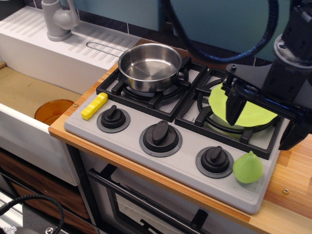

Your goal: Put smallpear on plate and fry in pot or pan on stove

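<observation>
Nothing done yet, by the look of it. Smallpear [248,167] sits lower right on stove [146,156] edge, just beside the right knob, not on plate. Fry [94,107] lies left-centre on stove's grey front corner, outside pot. Plate [243,111] rests on right burner, mid-right, w/ gripper [265,129] over it; fingers look spread, holding nothing. Pot [150,66] upper centre on left burner, empty. Both placements left.

You're looking at a wooden desk [292,181] carrying a grey stove [146,161]. Its wood shows as a strip along the stove's front edge and as a wider patch to the stove's right, where a small screw [285,191] sits.
</observation>
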{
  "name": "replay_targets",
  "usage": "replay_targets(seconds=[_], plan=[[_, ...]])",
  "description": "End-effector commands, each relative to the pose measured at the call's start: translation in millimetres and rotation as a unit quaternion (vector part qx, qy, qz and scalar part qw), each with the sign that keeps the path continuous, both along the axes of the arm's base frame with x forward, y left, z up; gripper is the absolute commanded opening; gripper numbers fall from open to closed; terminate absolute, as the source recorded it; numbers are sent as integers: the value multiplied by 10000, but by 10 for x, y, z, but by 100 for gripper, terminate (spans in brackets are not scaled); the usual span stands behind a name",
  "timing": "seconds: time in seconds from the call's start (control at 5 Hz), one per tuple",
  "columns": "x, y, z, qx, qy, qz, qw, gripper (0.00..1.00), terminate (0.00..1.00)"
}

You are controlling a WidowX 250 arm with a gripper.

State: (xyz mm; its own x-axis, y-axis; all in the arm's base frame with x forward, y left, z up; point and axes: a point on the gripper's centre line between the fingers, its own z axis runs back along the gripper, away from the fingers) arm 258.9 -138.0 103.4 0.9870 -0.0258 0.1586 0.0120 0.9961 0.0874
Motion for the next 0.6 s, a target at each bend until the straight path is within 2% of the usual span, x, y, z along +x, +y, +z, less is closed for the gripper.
replay_targets(seconds=[0.0,0.4], plan=[[0,0,0,0,0,0,10000,100,0],[-55,-158,-436,-91,-417,84,9991,100,0]])
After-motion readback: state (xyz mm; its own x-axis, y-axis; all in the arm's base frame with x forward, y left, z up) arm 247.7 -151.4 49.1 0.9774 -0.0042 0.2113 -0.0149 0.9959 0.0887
